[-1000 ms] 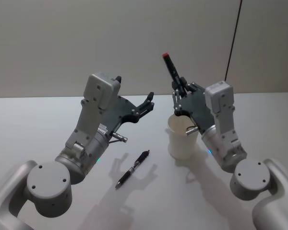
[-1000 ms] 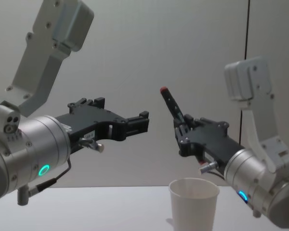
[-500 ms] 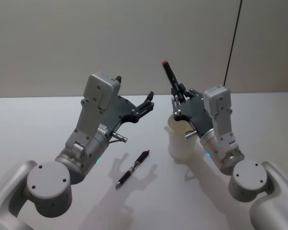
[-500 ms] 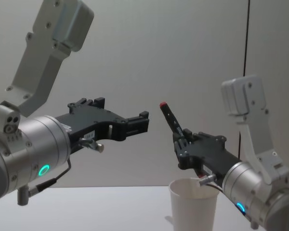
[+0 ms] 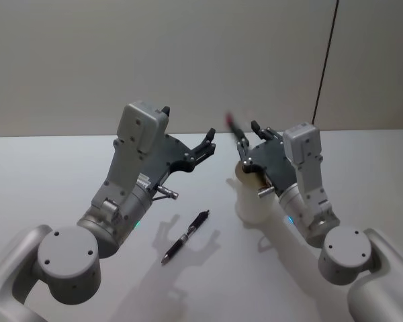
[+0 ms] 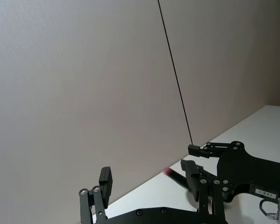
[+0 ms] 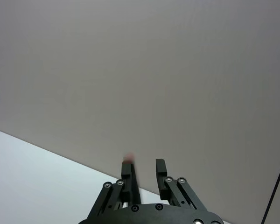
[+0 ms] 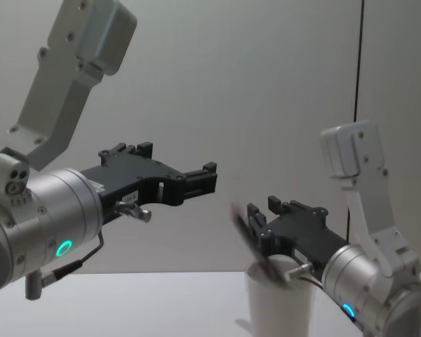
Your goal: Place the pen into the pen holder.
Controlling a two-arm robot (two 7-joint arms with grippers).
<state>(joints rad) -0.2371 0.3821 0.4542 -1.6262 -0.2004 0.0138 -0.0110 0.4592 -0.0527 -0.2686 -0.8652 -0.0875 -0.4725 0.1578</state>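
Observation:
A dark pen with a red tip (image 5: 236, 131) shows as a blur, tilted, with its lower end inside the pen holder (image 5: 255, 200), a white paper cup. My right gripper (image 5: 249, 139) hovers just above the cup's rim, open, and the pen (image 8: 256, 246) slants beside one of its fingers (image 7: 127, 173) into the cup (image 8: 281, 309). My left gripper (image 5: 207, 142) hangs open in the air to the left of the cup, with nothing in it (image 6: 149, 179). A second dark pen (image 5: 186, 237) lies on the table in front of the left arm.
The white table (image 5: 47, 174) runs back to a plain grey wall. A thin dark vertical line (image 5: 326, 60) runs down the wall at the right.
My right gripper has come down to the cup's rim and opened. The red-tipped pen has left its grip and dropped, tilted, into the cup. The left arm has not moved.

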